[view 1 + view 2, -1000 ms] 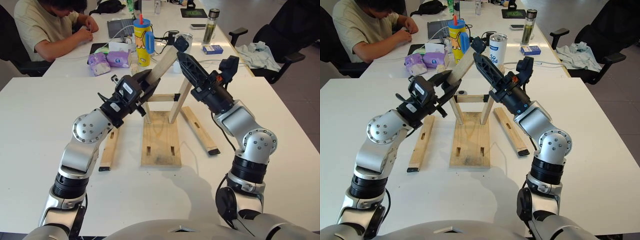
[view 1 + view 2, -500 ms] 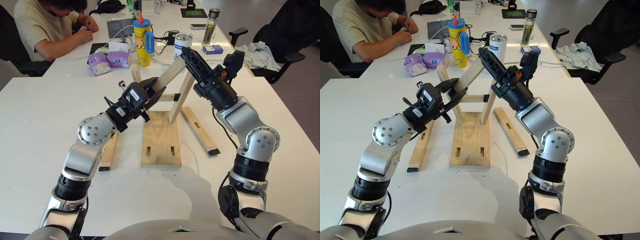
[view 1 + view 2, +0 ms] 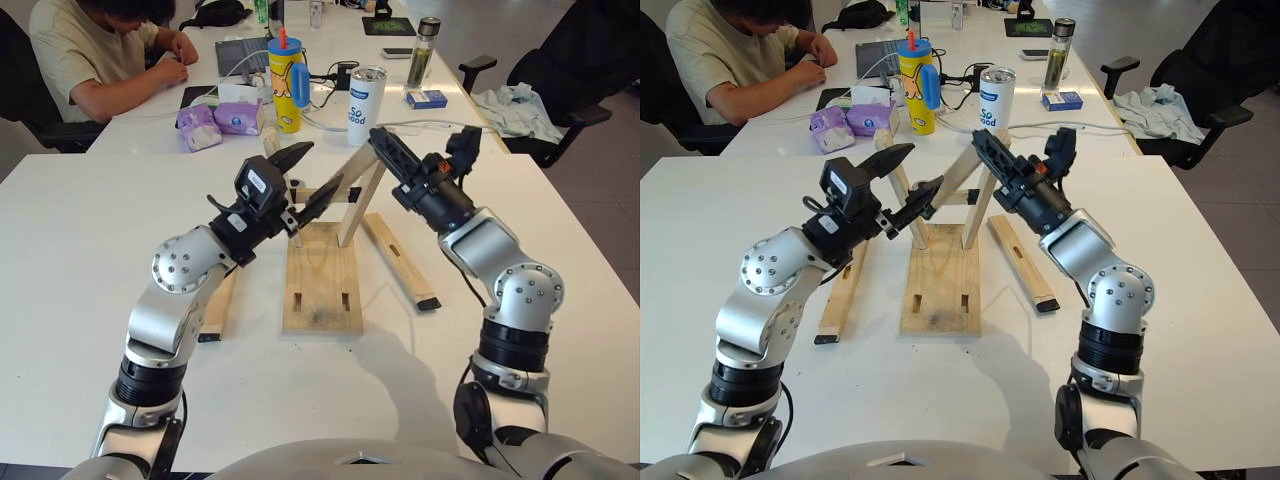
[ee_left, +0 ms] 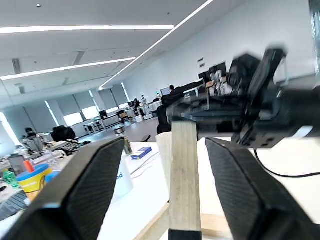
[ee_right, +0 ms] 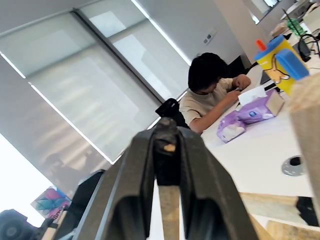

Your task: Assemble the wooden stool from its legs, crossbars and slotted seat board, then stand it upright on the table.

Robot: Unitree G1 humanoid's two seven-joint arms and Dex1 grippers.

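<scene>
While the right claw (image 3: 985, 145) clamps the crossbar (image 3: 959, 172) slanting down leftward, the left claw (image 3: 925, 165) gapes around it.

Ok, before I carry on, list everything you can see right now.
Slotted seat board: one, pale wood, flat, table centre.
Standing legs: two, pale wood, upright at the board's far end, joined by one crossbar.
Loose legs: two, pale wood, flat either side of the board.
Held crossbar: one, pale wood, tilted above the board.
Bottle: one, yellow, blue handle, far table.
Can: one, white, far table.
Tissue packs: two, purple, far table.
Table: one, white.
Left gripper: black, open, straddling the held crossbar.
Right gripper: black, shut on the held crossbar's upper end.
</scene>
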